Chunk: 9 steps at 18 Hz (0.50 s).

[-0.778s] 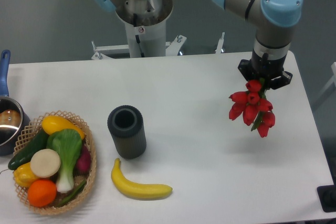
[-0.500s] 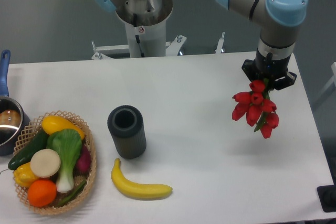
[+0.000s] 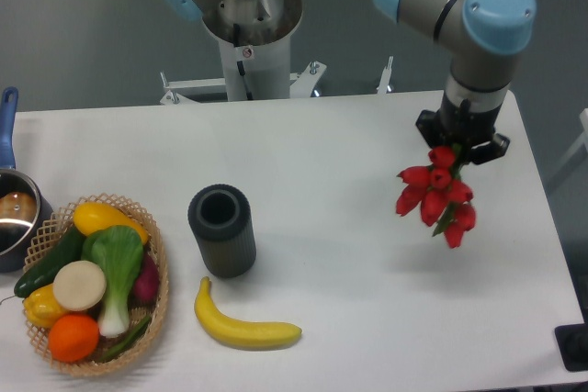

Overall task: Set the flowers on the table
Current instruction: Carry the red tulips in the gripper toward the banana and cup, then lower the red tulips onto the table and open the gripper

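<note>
Fingers (image 3: 458,147) apparently grip the tulip bunch (image 3: 434,196) above the tabletop (image 3: 349,254), right of the black cup (image 3: 222,230); a high release could bounce it off the edge.

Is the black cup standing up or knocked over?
Standing up. The cup sits on the table with its round opening facing up; you can see down into its dark inside.

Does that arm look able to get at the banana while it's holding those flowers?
Probably not yet: its tool is shut on the flowers. Otherwise the banana lies unblocked on the table.
</note>
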Tool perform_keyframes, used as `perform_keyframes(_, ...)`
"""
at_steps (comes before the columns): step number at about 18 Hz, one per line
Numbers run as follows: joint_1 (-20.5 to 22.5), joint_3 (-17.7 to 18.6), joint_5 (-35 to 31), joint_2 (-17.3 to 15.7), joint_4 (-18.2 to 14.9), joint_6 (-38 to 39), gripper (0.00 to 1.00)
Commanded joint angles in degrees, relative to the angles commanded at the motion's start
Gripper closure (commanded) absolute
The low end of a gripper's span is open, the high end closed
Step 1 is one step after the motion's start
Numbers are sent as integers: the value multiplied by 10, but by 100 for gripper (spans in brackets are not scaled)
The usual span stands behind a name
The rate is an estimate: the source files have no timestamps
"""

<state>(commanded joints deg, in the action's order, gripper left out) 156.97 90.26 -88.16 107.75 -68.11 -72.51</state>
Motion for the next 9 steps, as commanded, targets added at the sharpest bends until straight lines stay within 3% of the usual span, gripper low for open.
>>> perform_keyframes(5,-41,8,0,12,1,19,82)
perform_keyframes(7,-67,30,-1,15,8,51,71)
perform_keyframes(9,-79,35,0,18,36,66,60)
